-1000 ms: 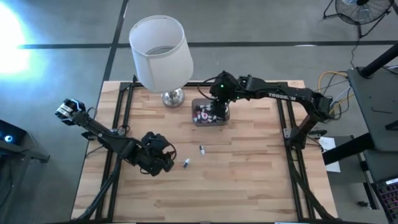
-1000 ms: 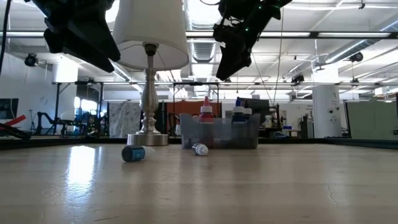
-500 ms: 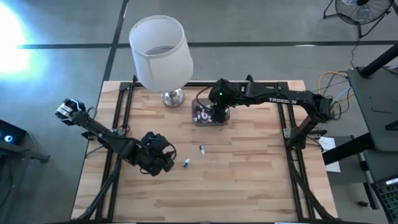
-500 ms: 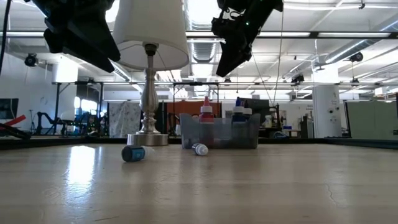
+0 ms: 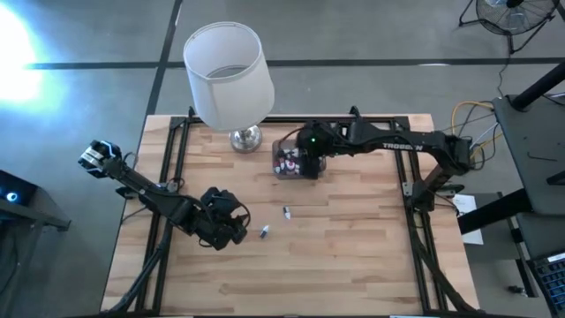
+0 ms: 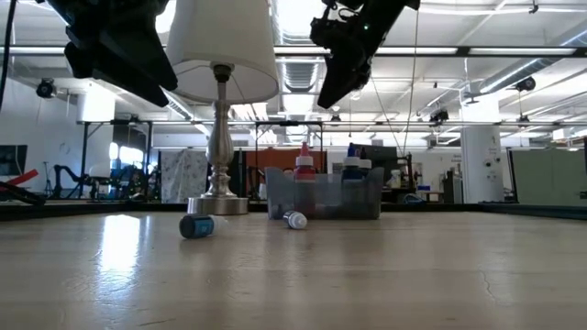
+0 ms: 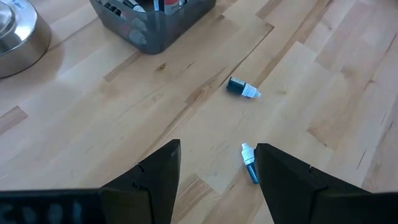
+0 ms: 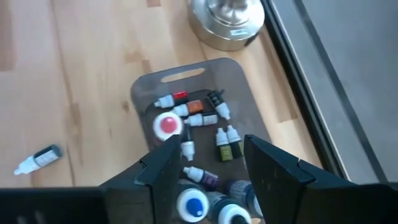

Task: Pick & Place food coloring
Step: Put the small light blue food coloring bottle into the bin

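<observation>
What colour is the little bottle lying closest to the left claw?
The little bottle is blue with a white cap, clearest in the left wrist view.

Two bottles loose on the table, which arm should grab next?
Probably left. The left gripper hangs open right by the blue bottle, with the dark bottle just beyond. The right gripper is over the grey box, farther off.

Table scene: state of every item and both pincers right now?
Translucent grey plastic box: upright by the lamp base, bottles inside.
Blue dropper bottle: lying flat on table, outside box.
Dark dropper bottle with white cap: lying flat on table, outside box.
White-shaded chrome lamp: upright.
Left pincer: open, empty, above the blue bottle.
Right pincer: open, empty, over the box.
</observation>
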